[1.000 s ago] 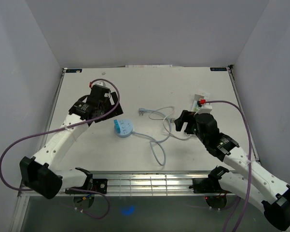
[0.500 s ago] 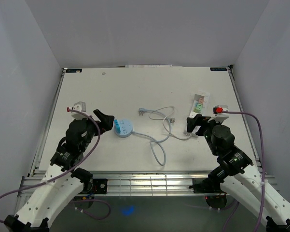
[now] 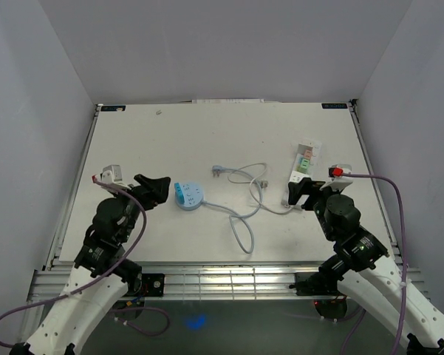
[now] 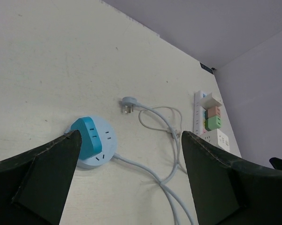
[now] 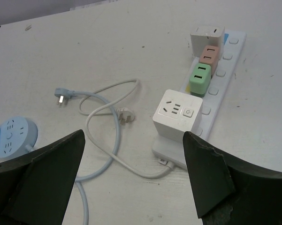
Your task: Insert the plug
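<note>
Lifting, both arms now sit a little higher over the worktop (image 3: 133,133) than a second ago. The left fingers (image 4: 42,178) are spread wide and hold nothing. The right fingers (image 5: 42,173) are spread and empty too. The white power strip (image 5: 224,74) lies just past them, and the round blue socket (image 4: 91,140) lies just past the left fingers. Looped cords (image 3: 239,235) lie between. The blue plug (image 4: 128,104) lies loose beyond the loops, with a white plug (image 5: 126,116) nearby.

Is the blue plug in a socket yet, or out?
Out. The blue plug lies loose on the table, prongs bare, apart from the round socket and the power strip.
</note>
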`<act>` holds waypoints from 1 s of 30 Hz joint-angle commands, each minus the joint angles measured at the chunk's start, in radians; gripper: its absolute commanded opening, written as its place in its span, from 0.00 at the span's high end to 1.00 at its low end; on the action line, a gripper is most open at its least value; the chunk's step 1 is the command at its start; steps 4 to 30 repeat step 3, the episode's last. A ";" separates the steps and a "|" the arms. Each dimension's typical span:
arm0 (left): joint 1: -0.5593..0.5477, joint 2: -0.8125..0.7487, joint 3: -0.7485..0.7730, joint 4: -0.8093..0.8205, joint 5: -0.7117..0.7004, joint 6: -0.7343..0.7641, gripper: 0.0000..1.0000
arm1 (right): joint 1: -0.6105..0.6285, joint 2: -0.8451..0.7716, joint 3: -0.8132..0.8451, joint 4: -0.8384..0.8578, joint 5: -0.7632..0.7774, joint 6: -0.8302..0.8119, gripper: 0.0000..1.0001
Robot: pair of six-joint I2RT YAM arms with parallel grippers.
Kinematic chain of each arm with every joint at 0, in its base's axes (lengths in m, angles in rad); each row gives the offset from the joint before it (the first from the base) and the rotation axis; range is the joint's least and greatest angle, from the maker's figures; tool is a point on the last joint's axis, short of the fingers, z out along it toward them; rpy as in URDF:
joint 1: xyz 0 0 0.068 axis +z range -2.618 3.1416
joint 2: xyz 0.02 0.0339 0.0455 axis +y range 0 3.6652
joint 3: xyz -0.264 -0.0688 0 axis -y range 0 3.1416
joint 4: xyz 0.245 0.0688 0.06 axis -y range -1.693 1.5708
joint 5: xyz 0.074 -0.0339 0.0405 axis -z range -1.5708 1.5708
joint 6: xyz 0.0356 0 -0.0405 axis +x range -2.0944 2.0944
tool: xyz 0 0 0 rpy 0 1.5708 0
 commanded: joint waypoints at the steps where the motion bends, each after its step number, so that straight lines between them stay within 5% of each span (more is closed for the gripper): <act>1: -0.004 0.037 0.041 -0.022 -0.004 -0.005 0.02 | -0.004 -0.013 0.010 0.014 0.008 -0.007 0.09; 30: -0.006 0.041 0.046 -0.023 -0.004 -0.005 0.02 | -0.004 -0.013 0.011 0.011 -0.001 -0.006 0.11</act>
